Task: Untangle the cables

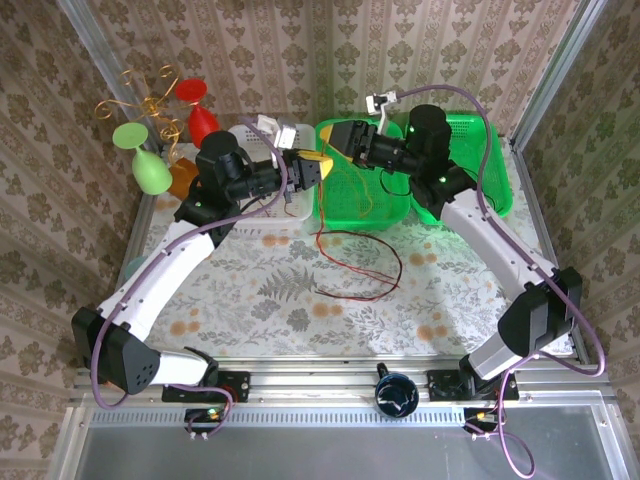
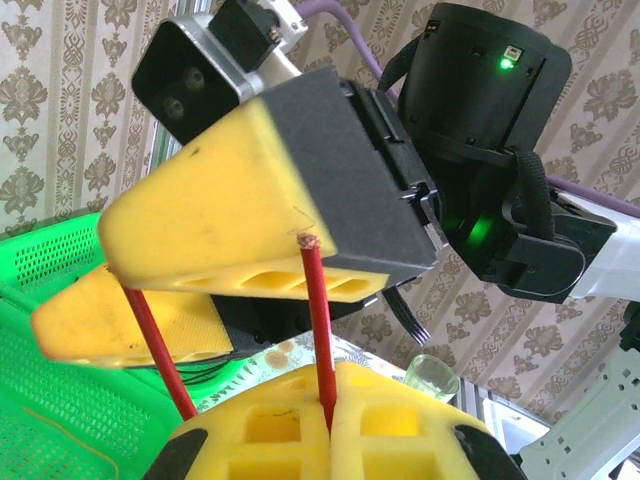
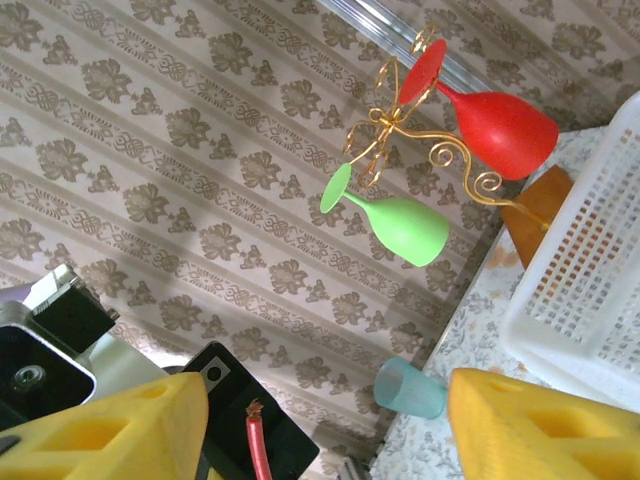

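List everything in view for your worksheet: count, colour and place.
Plastic mesh baskets: two, green, back of floral table
Plastic lattice basket: one, white, left of them
Thin flexible cables: count unclear, red and dark, looped before left green basket
Plastic goblets: two, red, green, on gold wire rack, back left
Small tumbler: one, pale teal, left edge
Dark blue cup: one, front rail
Left gripper: shut on red cable
Right gripper: open, near cable end

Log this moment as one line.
left gripper: shut on red cable | right gripper: open at cable's free end | cable loop: lying on table
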